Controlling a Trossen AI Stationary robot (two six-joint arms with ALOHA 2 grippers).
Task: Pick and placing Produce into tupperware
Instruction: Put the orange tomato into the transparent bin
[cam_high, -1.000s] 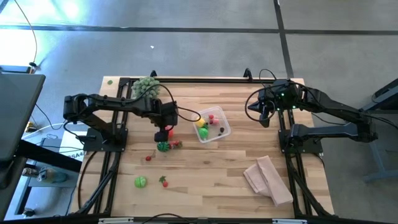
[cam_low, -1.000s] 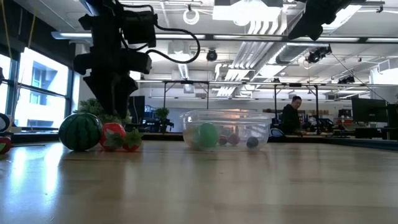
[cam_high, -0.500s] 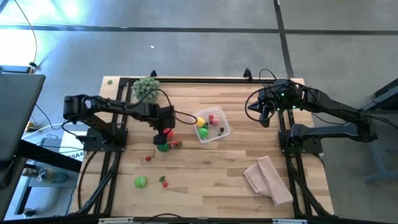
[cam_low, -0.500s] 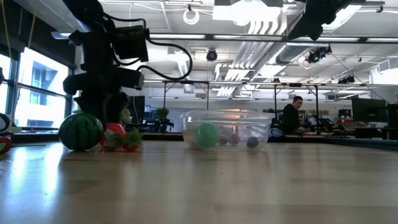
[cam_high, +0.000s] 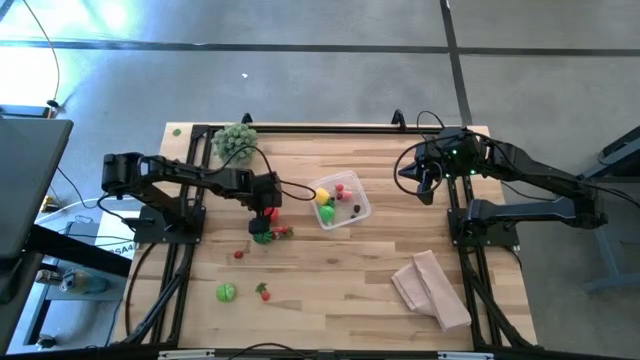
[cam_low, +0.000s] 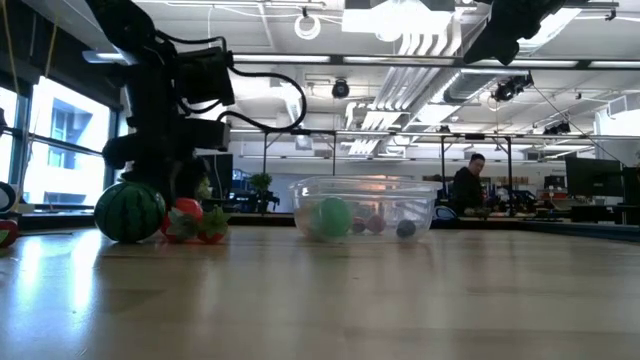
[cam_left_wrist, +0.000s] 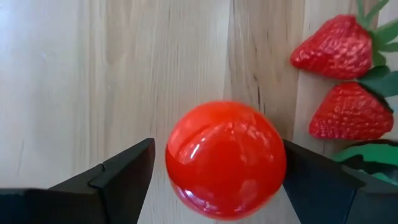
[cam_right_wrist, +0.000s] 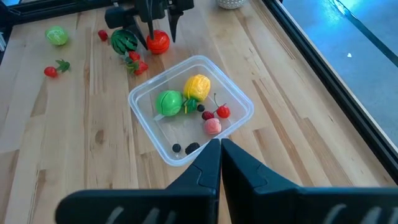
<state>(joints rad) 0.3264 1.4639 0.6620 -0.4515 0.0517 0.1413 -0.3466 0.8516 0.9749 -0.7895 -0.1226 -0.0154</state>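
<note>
We are seeing the left end effector (cam_left_wrist: 214, 171) spread wide around a red tomato (cam_left_wrist: 225, 159) sitting on the surface (cam_high: 340, 270); the right end effector (cam_right_wrist: 220, 149) is hanging closed to the right of the tupperware (cam_right_wrist: 189, 109).

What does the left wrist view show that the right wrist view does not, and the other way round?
Only the left wrist view shows the gaps between the left gripper's open fingers and the red tomato. Only the right wrist view shows the tupperware with yellow, green and red produce inside, the toy watermelon, and the shut right gripper beside the container. Both show the tomato, the strawberries and the wooden table.
</note>
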